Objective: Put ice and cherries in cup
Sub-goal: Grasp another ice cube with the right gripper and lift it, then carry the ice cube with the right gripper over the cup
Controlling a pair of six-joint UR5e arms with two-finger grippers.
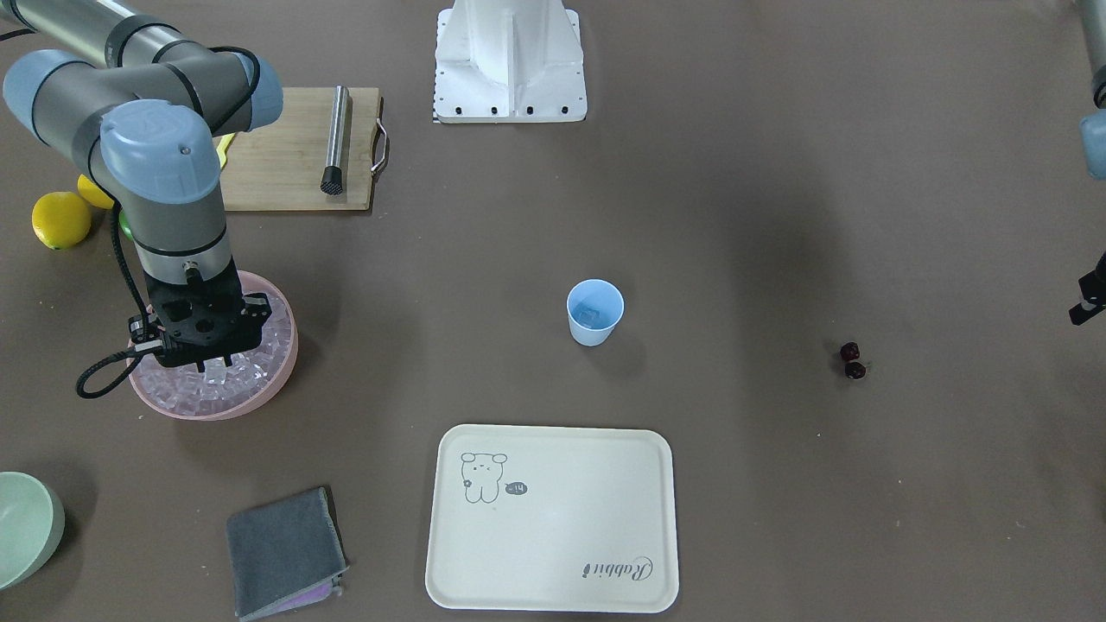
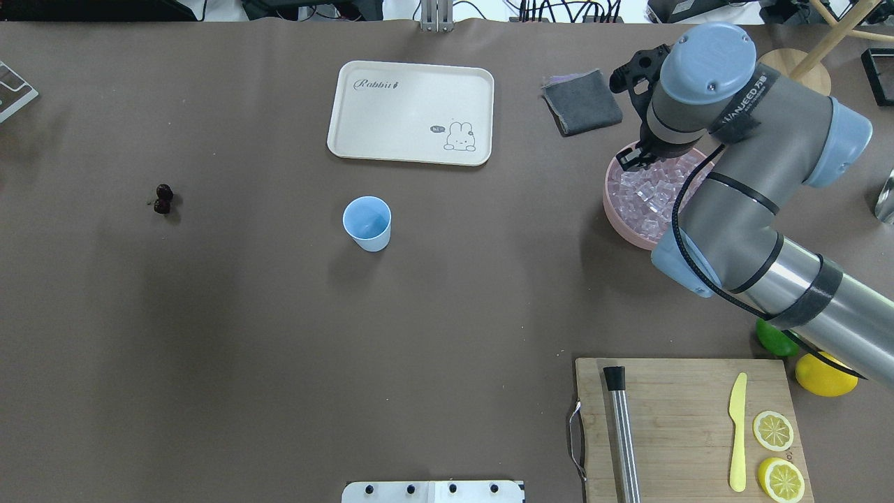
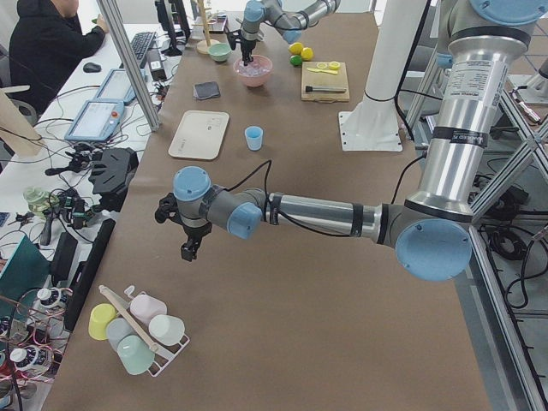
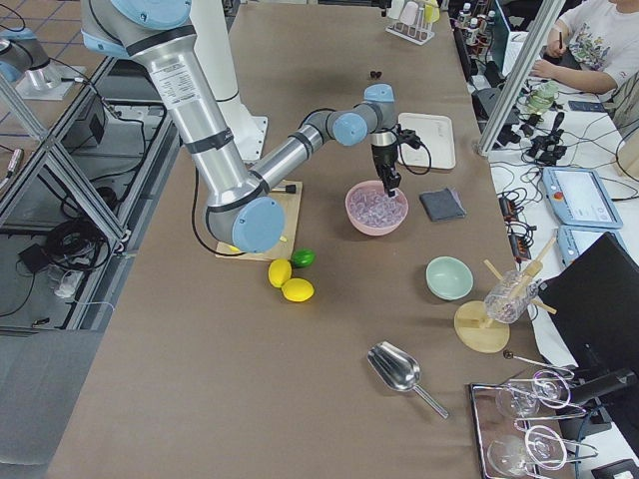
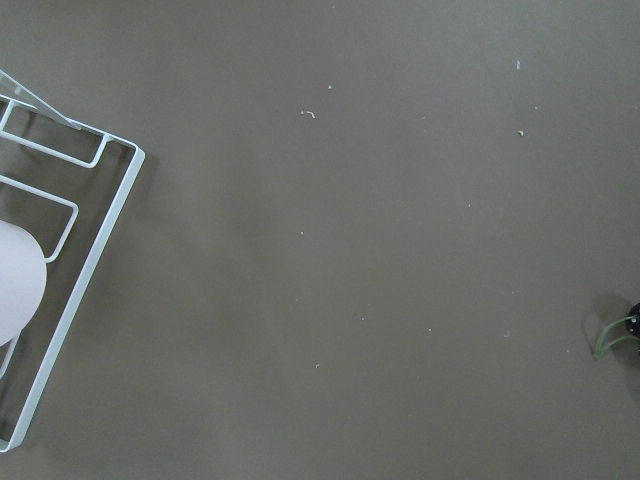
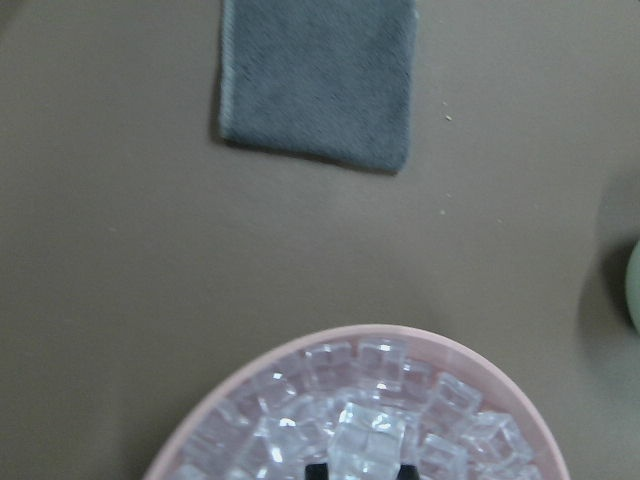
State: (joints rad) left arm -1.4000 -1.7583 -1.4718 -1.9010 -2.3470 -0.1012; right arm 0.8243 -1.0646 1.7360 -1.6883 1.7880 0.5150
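Note:
The pink bowl (image 1: 281, 363) is full of ice (image 2: 646, 192). My right gripper (image 1: 216, 367) hangs over the bowl, shut on one ice cube (image 6: 368, 440) held just above the heap. The light-blue cup (image 1: 594, 311) stands upright mid-table, with a faint glassy shape inside it. It also shows in the overhead view (image 2: 367, 222). The dark cherries (image 1: 852, 360) lie as a pair on the bare table far from the cup (image 2: 163, 199). My left gripper (image 3: 187, 250) hovers over the table near the cherries. I cannot tell whether it is open or shut.
A cream tray (image 1: 553, 518) and a grey cloth (image 1: 285, 553) lie beyond the cup. A cutting board (image 2: 684, 426) holds a metal muddler (image 2: 621, 433), a yellow knife and lemon slices. Whole lemons (image 1: 60, 220), a lime (image 2: 775, 340) and a pale green bowl (image 1: 26, 527) are nearby. A cup rack (image 3: 137, 330) stands at the left end.

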